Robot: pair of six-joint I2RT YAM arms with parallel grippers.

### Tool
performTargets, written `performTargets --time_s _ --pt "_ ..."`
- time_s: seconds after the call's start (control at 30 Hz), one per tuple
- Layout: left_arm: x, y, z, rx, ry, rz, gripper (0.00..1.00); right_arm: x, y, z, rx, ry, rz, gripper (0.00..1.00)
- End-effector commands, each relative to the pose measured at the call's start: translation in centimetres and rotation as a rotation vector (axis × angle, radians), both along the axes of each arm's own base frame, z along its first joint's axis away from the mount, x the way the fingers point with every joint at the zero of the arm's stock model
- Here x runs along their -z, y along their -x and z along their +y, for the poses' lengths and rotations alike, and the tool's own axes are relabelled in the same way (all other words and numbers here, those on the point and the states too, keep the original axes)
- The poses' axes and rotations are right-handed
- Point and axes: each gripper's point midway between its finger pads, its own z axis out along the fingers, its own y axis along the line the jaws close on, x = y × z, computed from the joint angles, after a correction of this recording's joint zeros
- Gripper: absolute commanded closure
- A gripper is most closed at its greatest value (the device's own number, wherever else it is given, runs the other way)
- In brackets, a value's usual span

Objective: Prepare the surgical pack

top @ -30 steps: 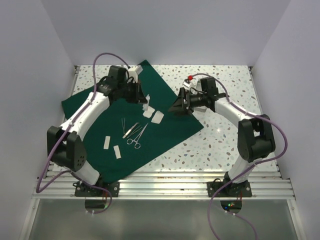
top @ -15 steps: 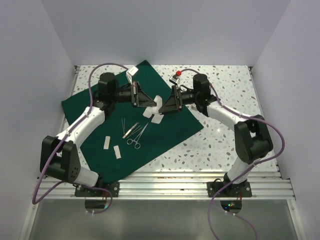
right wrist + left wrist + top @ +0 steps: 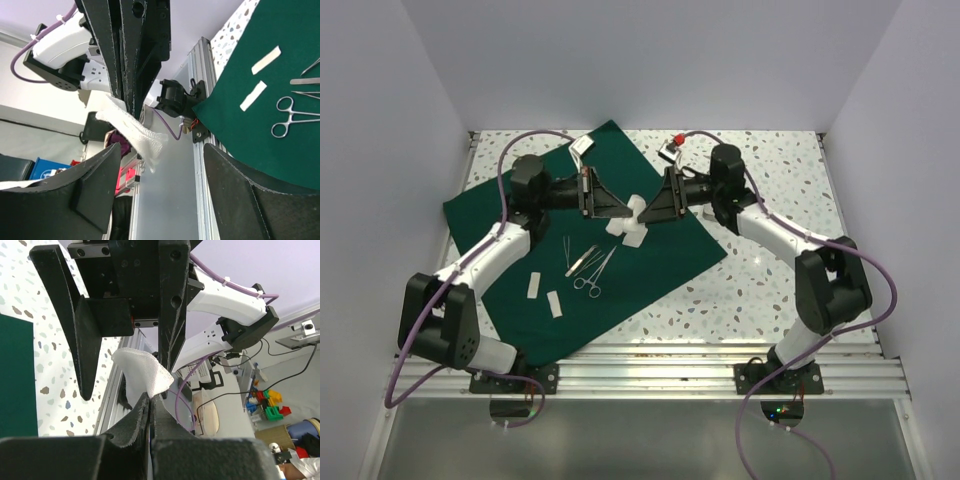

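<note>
Left wrist view: left gripper (image 3: 151, 402) pinches a white pad (image 3: 140, 372) above the green cloth (image 3: 650, 270) on the table's (image 3: 770, 270) left half. Right gripper (image 3: 162, 150) gapes wide, fingers (image 3: 95, 185) either side of the pad.

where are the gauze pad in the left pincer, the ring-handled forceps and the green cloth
gauze pad (image 3: 142, 374): left wrist view, middle of the white fabric
ring-handled forceps (image 3: 590, 281): top external view, the finger-ring end
green cloth (image 3: 665, 255): top external view, bare part near its right corner
</note>
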Motion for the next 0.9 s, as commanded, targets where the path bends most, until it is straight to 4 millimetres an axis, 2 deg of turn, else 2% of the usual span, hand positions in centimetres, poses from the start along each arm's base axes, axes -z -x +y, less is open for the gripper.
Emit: performTargets --time_s 0.0,0.13,0.23,0.37,0.4,0.43,0.47,0.5,0.57,0.6,0.63,0.67,0.7,0.73,0.77,0.8,0.87 --pt "-1.0 0.2 0.2 0.023 0.031 -0.055 1.00 -3.1 1.1 0.4 -0.032 -0.052 -0.089 0.30" --pt "-0.8 0.4 0.0 0.029 0.033 -0.051 1.00 -3.4 1.0 0.8 -0.035 -0.054 -0.090 0.34" --pt "-0.6 0.5 0.1 0.033 0.034 -0.048 1.00 -3.6 0.8 1.1 -0.029 -0.059 -0.095 0.42" --pt "-0.3 0.5 0.1 0.039 0.032 -0.047 1.00 -4.0 0.5 1.3 -0.021 -0.074 -0.094 0.63" --pt "-0.2 0.5 0.1 0.040 0.031 -0.043 1.00 -3.9 0.4 1.4 -0.018 -0.071 -0.090 0.82" --pt "-0.1 0.4 0.2 0.039 0.030 -0.041 1.00 -3.7 0.2 1.4 -0.013 -0.065 -0.084 0.90" --pt "0.1 0.3 0.2 0.035 0.028 -0.039 0.96 -3.2 0.0 1.5 -0.007 -0.049 -0.070 0.98" --pt "0.4 -0.1 0.5 0.023 0.022 -0.024 0.76 -2.3 -0.5 1.4 0.012 -0.017 -0.057 1.00" --pt "0.7 -1.1 1.2 -0.008 0.009 -0.037 0.51 -1.0 -1.6 1.1 0.063 0.040 -0.046 1.00" --pt "1.1 -2.2 2.0 -0.048 -0.006 -0.038 0.33 0.5 -3.7 0.4 0.140 0.091 -0.108 1.00" --pt "1.5 -3.2 2.5 -0.073 -0.030 -0.047 0.26 1.9 -4.2 -0.5 0.178 0.183 -0.029 1.00" --pt "2.3 -4.3 3.0 -0.098 -0.101 -0.062 0.18 2.9 -5.3 -1.4 0.222 0.233 -0.021 1.00" --pt "3.9 -6.5 3.8 -0.175 -0.172 -0.044 0.15 4.7 -7.9 -3.3 0.320 0.302 -0.003 1.00" --pt "5.9 -6.3 4.4 -0.191 -0.260 0.062 0.14 5.4 -9.0 -4.6 0.356 0.346 0.007 1.00" --pt "5.9 -8.5 5.1 -0.253 -0.338 -0.036 0.14 6.2 -10.3 -5.9 0.404 0.379 0.018 1.00" --pt "7.5 -9.4 5.5 -0.275 -0.394 -0.006 0.14 7.9 -12.3 -8.1 0.467 0.417 0.057 1.00" --pt "8.9 -10.4 6.3 -0.324 -0.474 0.018 0.14 9.0 -14.5 -10.7 0.544 0.484 0.072 1.00"
